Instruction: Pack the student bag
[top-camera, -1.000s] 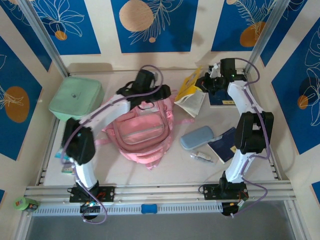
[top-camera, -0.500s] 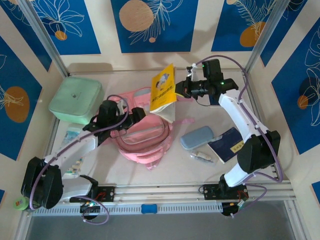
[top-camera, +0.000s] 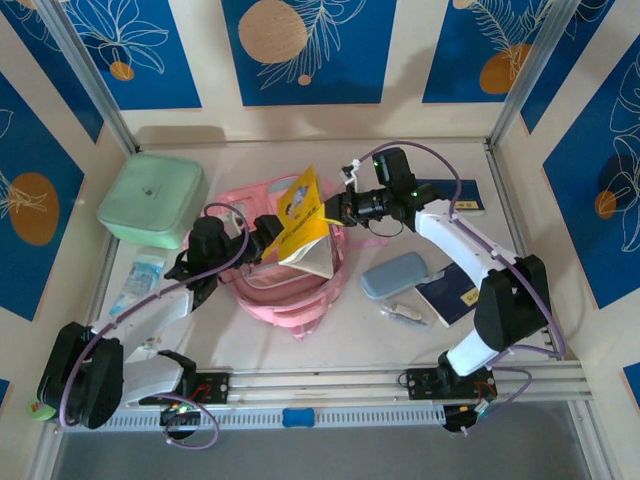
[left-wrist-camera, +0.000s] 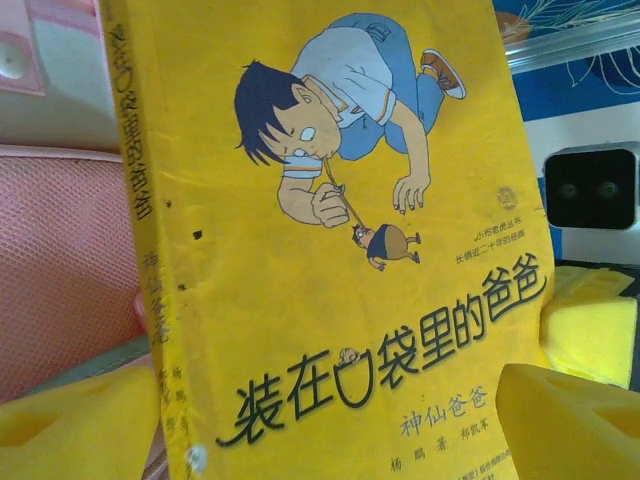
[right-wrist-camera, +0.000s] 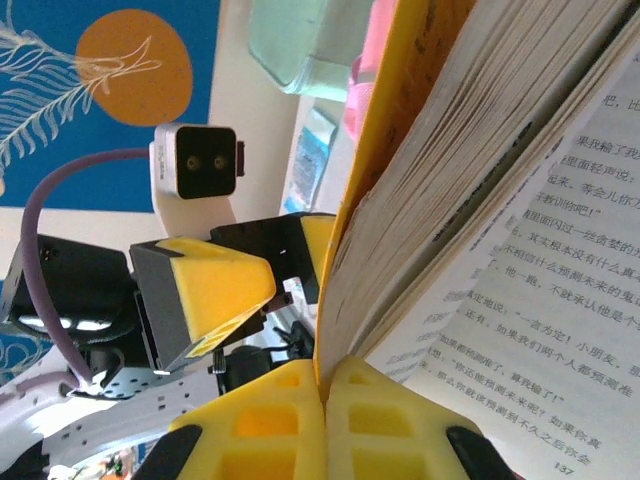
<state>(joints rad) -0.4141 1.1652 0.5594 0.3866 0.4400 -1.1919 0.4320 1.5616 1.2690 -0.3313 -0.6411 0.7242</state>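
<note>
Student bag (top-camera: 292, 298), pink and soft, lies flat mid-table between my two arms. Its long axis runs from the far side toward my bases, and a yellow book (top-camera: 298, 208) hangs tilted over its far end. My right gripper (top-camera: 335, 210) reaches in from the right, arm stretched across the table, pinched tight on the book's edge. My left gripper (top-camera: 266, 232), the one nearer the bag, sits just left of the book facing its cover, spread wide and holding nothing, so I judge the book's way in is downward.
</note>
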